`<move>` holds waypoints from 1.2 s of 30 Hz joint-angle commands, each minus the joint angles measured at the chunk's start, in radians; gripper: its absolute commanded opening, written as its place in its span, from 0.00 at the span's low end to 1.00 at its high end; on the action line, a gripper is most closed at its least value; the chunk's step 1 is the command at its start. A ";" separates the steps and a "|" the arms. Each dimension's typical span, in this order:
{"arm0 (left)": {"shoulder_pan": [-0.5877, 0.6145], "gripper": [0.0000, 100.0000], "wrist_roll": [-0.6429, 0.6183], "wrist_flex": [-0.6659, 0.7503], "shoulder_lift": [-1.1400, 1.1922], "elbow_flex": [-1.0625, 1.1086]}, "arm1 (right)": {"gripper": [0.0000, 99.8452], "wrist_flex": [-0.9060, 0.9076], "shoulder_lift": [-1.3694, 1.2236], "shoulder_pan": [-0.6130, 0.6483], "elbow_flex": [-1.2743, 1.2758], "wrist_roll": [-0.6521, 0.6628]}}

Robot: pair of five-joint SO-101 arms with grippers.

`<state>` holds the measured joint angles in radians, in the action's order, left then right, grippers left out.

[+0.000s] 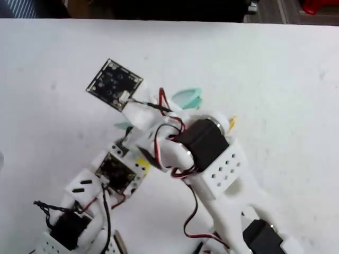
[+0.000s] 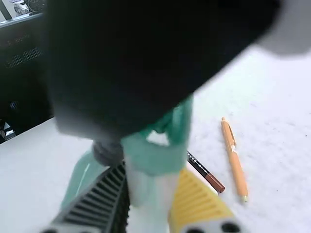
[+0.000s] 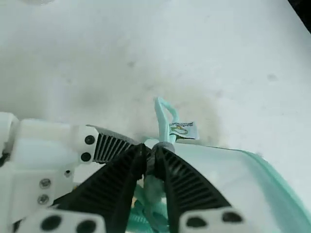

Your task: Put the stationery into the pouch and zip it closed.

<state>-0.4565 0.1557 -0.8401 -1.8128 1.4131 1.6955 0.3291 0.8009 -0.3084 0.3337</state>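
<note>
The mint-green pouch [image 3: 243, 179] lies under both arms; one corner [image 1: 186, 98] shows past them in the high view. My right gripper [image 3: 154, 154] is shut on the pouch's zipper pull, and the mint loop [image 3: 163, 114] with its small tag sticks out beyond the black ribbed fingers. My left gripper [image 2: 148, 194] holds the pouch's end between its black finger [image 2: 97, 206] and yellow finger [image 2: 194, 204], right beside the right gripper. An orange pen [image 2: 234, 160] and a brown pencil [image 2: 206, 172] lie on the table beside the pouch. The pen's tip [image 1: 231, 123] pokes out by the right arm.
The right arm [image 1: 212, 159] comes in from the lower right, its black motor over the pouch. From the lower left comes the left arm [image 1: 100, 180]. A wrist camera board [image 1: 114, 83] hangs over the white table [image 1: 275, 69]. A dark edge runs along the table's far side.
</note>
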 commanded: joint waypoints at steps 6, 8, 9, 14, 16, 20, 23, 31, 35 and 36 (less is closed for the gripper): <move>0.016 0.02 0.003 0.032 -0.013 -0.003 | 0.02 0.027 0.050 -0.064 -0.265 -0.081; 0.018 0.02 0.003 0.032 -0.013 -0.003 | 0.02 0.027 0.085 -0.065 -0.270 -0.080; 0.018 0.02 0.003 0.032 -0.013 -0.003 | 0.02 0.027 0.108 -0.065 -0.267 -0.080; 0.018 0.02 0.002 0.032 -0.013 -0.005 | 0.02 0.024 0.196 -0.065 -0.176 -0.080; 0.018 0.02 0.002 0.032 -0.013 -0.005 | 0.02 0.019 0.188 -0.062 -0.164 -0.080; 0.018 0.02 0.003 0.032 -0.013 -0.005 | 0.15 0.024 0.171 -0.059 -0.160 -0.078; 0.018 0.02 0.003 0.032 -0.013 -0.005 | 0.26 0.024 0.171 -0.058 -0.130 -0.028; 0.018 0.02 0.003 0.034 -0.013 -0.005 | 0.16 0.025 0.173 0.035 0.066 0.206; 0.018 0.02 0.003 0.034 -0.013 -0.005 | 0.16 0.025 0.173 0.035 0.077 0.212; 0.018 0.02 0.003 0.034 -0.013 -0.005 | 0.16 0.025 0.173 0.035 0.077 0.212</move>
<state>-0.4488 0.1511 -0.8385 -1.8159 1.4116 1.7093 0.5010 0.8239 -0.2317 0.5271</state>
